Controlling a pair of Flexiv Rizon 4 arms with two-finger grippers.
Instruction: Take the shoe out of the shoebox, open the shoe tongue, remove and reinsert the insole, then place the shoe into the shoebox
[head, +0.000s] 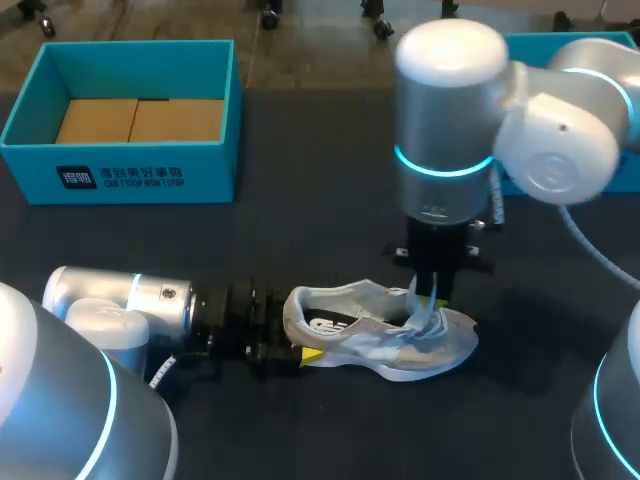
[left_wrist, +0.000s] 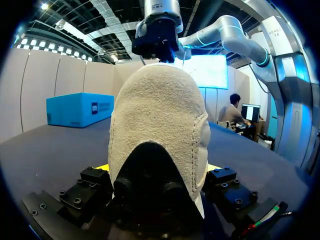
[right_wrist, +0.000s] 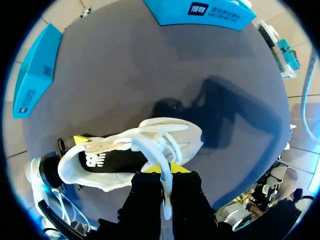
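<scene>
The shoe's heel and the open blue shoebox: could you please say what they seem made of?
The shoe heel looks like pale suede or a similar napped fabric: matte, fuzzy, with stitched seams. The shoebox looks like cardboard, matte blue outside and inside, plain brown at the bottom.

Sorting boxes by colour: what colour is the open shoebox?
The shoebox is turquoise blue, clearest in the head view.

A robotics lab: left arm and right arm over a dark table with a teal shoebox.
</scene>
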